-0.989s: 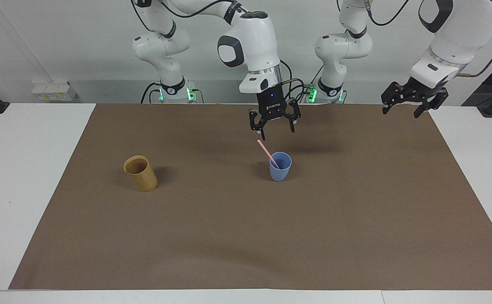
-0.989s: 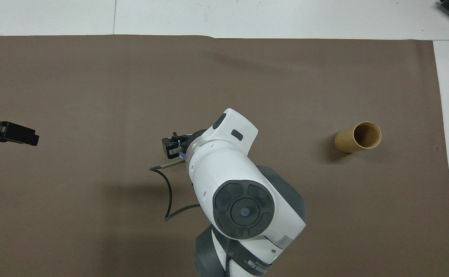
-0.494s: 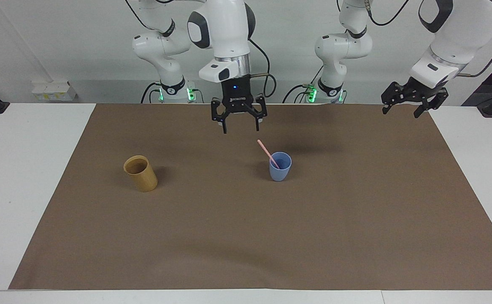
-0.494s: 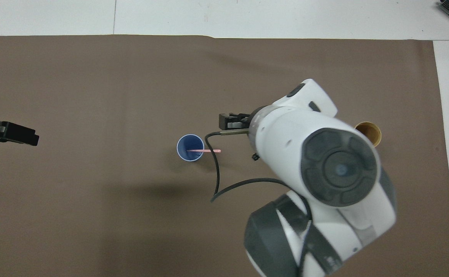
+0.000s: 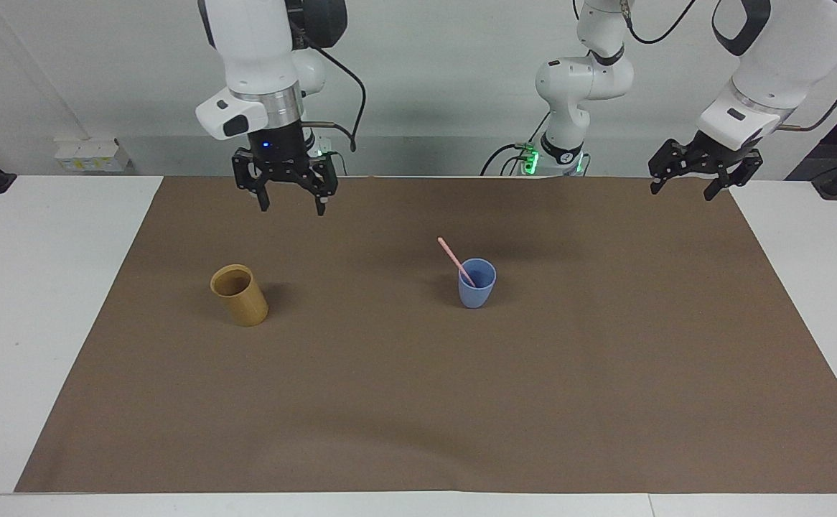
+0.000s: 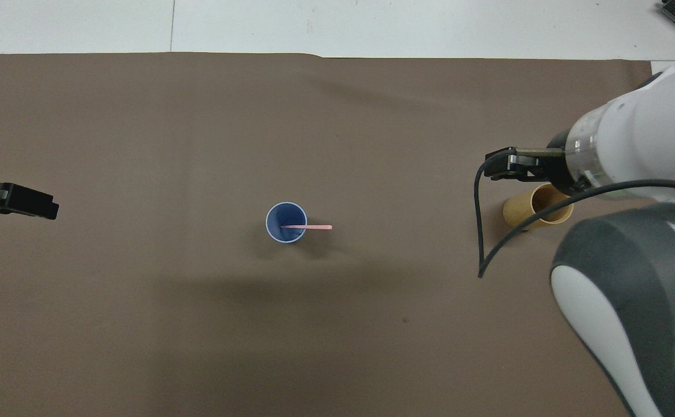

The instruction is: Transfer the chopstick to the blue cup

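The blue cup (image 5: 477, 283) (image 6: 285, 223) stands upright near the middle of the brown mat. One pale pink chopstick (image 5: 454, 260) (image 6: 310, 227) stands in it, leaning over the rim toward the right arm's end of the table. My right gripper (image 5: 292, 208) (image 6: 508, 164) hangs open and empty, high over the mat by the tan cup. My left gripper (image 5: 682, 192) (image 6: 25, 204) waits open and empty over the mat's edge at the left arm's end.
A tan bamboo-coloured cup (image 5: 239, 294) (image 6: 537, 208) stands upright toward the right arm's end, with nothing seen inside it. The brown mat (image 5: 418, 402) covers most of the white table. The right arm's bulk hides one near corner in the overhead view.
My right gripper has swung away from above the blue cup toward the right arm's end, ending by the tan cup. The chopstick, both cups and the left arm have not moved.
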Motion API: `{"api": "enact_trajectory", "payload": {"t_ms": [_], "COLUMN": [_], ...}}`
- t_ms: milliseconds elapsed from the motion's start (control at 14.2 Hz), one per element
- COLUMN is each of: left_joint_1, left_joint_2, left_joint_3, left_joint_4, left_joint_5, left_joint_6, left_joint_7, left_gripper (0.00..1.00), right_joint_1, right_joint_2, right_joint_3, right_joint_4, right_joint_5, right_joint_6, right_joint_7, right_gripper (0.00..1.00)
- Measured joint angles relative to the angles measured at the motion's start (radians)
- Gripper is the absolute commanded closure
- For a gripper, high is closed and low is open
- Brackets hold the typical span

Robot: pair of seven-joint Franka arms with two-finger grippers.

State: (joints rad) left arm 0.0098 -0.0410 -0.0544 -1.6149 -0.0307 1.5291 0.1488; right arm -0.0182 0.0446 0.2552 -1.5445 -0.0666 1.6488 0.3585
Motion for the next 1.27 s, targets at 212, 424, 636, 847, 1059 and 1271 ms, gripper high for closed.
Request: {"api": "enact_trajectory", "payload": {"t_ms": [212, 424, 636, 847, 1059, 1271], "left_joint_1": [0.0, 0.0, 0.0, 0.0, 0.0, 0.0], "left_joint_2": [0.0, 0.0, 0.0, 0.0, 0.0, 0.0], "left_joint_3": [0.0, 0.0, 0.0, 0.0, 0.0, 0.0], "left_joint_4": [0.0, 0.0, 0.0, 0.0, 0.0, 0.0], "left_joint_5": [0.0, 0.0, 0.0, 0.0, 0.0, 0.0], "left_joint_6": [0.0, 0.0, 0.0, 0.0, 0.0, 0.0], "left_joint_7": [0.0, 0.0, 0.0, 0.0, 0.0, 0.0], "left_gripper": [0.0, 0.0, 0.0, 0.0, 0.0, 0.0], "right_joint_1": [-0.044, -0.092, -0.119, -0.118, -0.118, -0.118], "right_joint_2": [0.014, 0.009, -0.013, -0.027, -0.028, -0.028], "right_joint_3": [0.0, 0.001, 0.001, 0.008, 0.01, 0.01], "right_joint_4": [0.036, 0.034, 0.025, 0.01, 0.007, 0.004], "right_joint_5": [0.0, 0.007, 0.025, 0.06, 0.065, 0.066], "right_joint_6": [-0.08, -0.149, -0.161, -0.148, -0.139, -0.131], "right_joint_7": [-0.048, -0.097, -0.115, -0.115, -0.115, -0.115], "right_gripper": [0.0, 0.0, 0.0, 0.0, 0.0, 0.0]}}
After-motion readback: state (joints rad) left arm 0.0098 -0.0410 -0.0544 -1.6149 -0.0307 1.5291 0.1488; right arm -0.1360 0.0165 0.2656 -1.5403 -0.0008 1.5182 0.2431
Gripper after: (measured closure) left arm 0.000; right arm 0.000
